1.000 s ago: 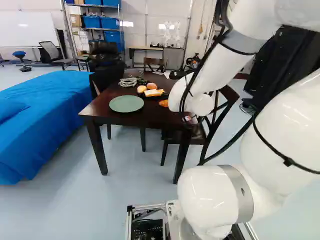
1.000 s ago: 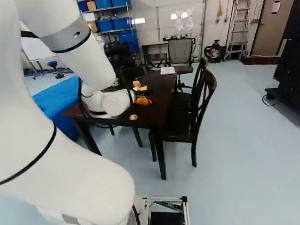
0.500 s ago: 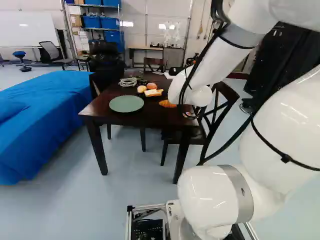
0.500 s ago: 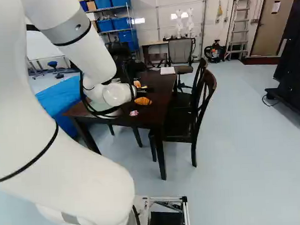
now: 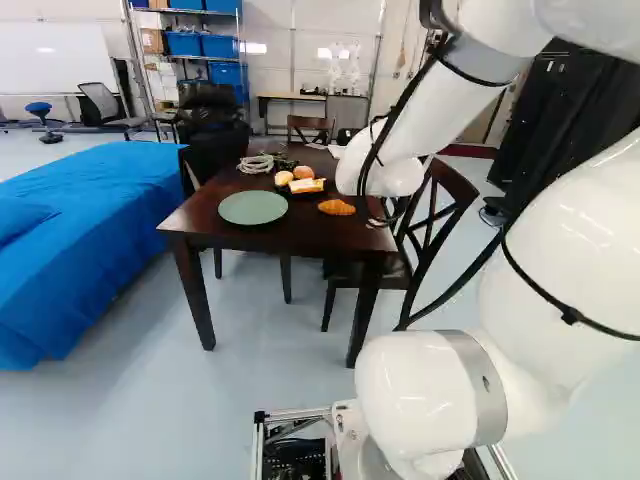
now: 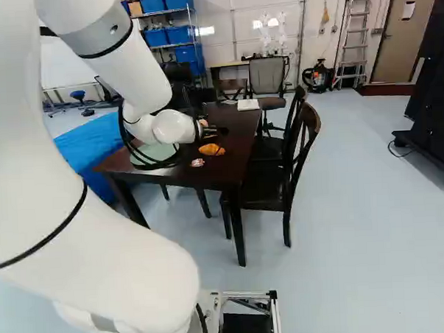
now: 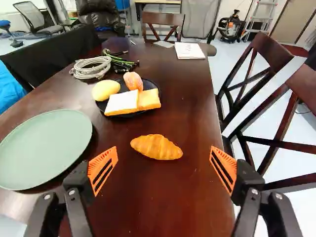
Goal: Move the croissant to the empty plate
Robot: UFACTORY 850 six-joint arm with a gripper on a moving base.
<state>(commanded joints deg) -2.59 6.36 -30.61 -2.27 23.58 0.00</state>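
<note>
Only a small part of my gripper [image 6: 197,162] shows past the white wrist in the right base view, near the croissant. In the wrist view the gripper [image 7: 163,169] is open, its orange pads wide apart with nothing gripped. The golden croissant [image 7: 156,147] lies on the dark table just ahead of the fingers, within the span between them. The pale green empty plate [image 7: 45,148] is beside and beyond the left finger; the left base view shows this plate [image 5: 253,207] whole, left of the croissant [image 5: 337,207].
A black plate [image 7: 127,114] with bread slices and other food stands beyond the croissant on the table [image 7: 190,116]. Behind it lie coiled rope [image 7: 91,67] and green stalks. Dark wooden chairs [image 7: 256,74] line the table's right side. A blue-covered surface [image 5: 90,230] is left of the table.
In the base views the wrist has shifted slightly, uncovering the croissant in the left one. The base and the table's things have stayed still; nothing has been taken hold of.
</note>
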